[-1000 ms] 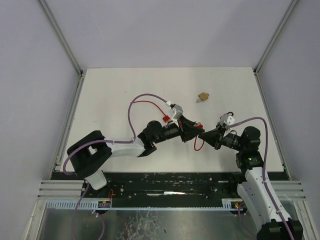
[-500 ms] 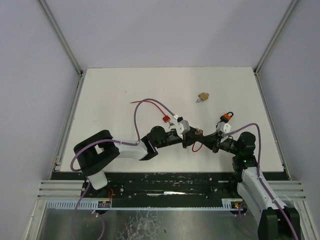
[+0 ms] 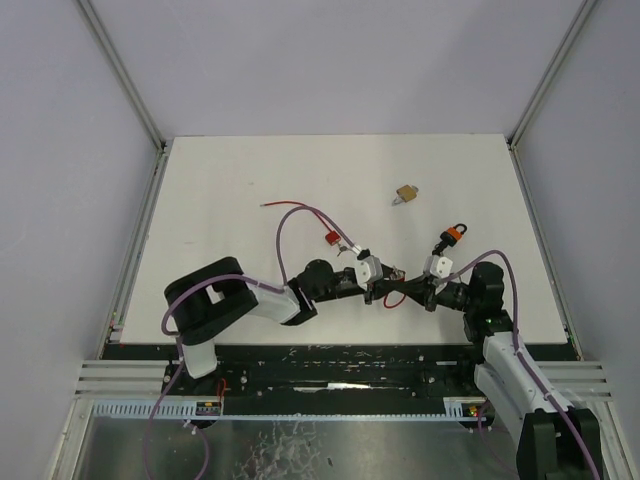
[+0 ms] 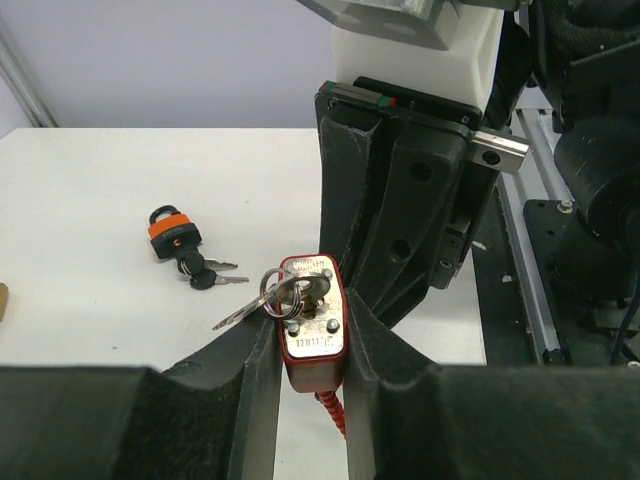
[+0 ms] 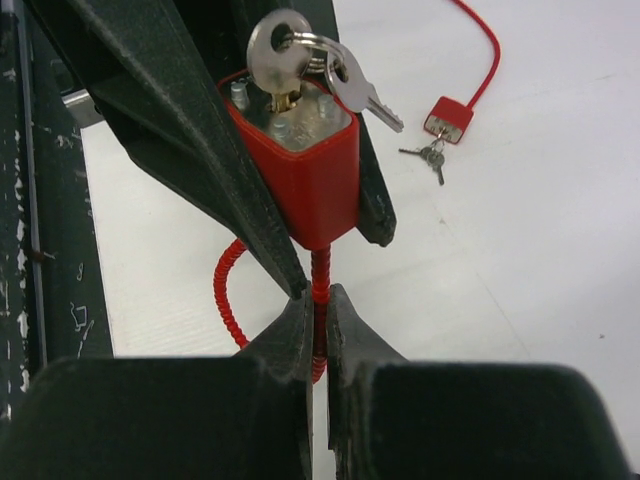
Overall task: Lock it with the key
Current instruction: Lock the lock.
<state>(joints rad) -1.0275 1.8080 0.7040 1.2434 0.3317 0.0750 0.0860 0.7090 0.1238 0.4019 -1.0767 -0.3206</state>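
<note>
Both arms have lowered toward the table. Red cable lock [image 4: 313,322] sits near-centre, its body clamped in left gripper [image 4: 310,352], key [image 4: 292,292] in the keyway. Right gripper [image 5: 318,322] is pinched shut on the red cable [image 5: 320,272] just below the body. Orange padlock [image 3: 454,234] lies far-right of them, second red padlock [image 3: 329,238] far-left, brass padlock [image 3: 405,193] farther out on the table [image 3: 220,200].

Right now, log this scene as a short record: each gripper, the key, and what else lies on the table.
left gripper: shut on red lock, gripping its body
right gripper: shut on the lock's cable, just below the body
key: seated in the red lock's keyhole
table: orange padlock, second red lock, brass padlock
</note>
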